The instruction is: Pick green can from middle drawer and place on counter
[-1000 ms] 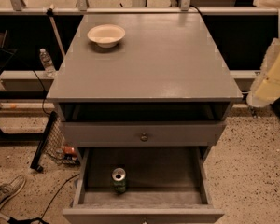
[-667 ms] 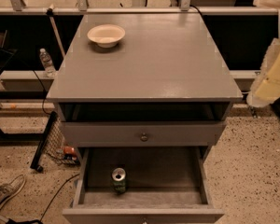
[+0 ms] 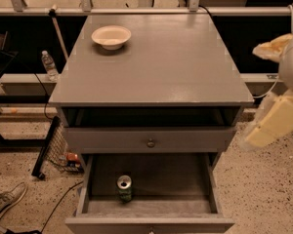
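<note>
A white bowl (image 3: 111, 36) sits at the far left of the desk (image 3: 176, 67). Below the top is a drawer front (image 3: 107, 140) with a round knob (image 3: 150, 143). Left of the desk are a water bottle (image 3: 50, 65), a leaning black rack (image 3: 48, 147) and, on the speckled floor (image 3: 263, 189), a shoe (image 3: 7, 199). The hand (image 3: 273, 126) hangs at the right, beside the desk.

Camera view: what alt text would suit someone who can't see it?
A green can stands upright in the open middle drawer of a grey cabinet. A white bowl sits on the counter; the gripper hangs off to the right, away from the can.
</note>
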{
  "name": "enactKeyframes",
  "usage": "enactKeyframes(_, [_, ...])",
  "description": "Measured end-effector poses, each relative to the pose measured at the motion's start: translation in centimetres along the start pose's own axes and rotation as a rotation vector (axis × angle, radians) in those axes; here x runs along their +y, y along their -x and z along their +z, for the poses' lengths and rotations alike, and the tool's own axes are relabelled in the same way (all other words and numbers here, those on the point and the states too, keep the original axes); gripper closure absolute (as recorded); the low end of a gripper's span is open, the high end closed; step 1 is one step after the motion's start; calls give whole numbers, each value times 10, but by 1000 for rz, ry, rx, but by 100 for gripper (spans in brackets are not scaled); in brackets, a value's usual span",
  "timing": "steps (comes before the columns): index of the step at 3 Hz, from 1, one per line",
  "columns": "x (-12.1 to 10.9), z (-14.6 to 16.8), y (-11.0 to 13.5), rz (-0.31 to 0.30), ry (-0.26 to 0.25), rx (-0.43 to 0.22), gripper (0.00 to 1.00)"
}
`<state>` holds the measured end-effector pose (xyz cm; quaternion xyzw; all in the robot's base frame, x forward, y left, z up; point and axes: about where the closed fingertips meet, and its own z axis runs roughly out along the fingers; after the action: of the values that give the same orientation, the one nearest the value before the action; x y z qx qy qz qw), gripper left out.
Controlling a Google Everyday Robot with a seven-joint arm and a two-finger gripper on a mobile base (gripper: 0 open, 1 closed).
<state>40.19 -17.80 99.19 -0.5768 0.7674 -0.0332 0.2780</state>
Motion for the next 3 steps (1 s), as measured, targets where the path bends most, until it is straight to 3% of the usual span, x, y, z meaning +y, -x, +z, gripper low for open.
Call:
enactKeyframes(1, [30, 38, -8, 61, 44, -84, 0])
enactKeyframes(3, [40, 51, -10, 69, 50, -103, 0])
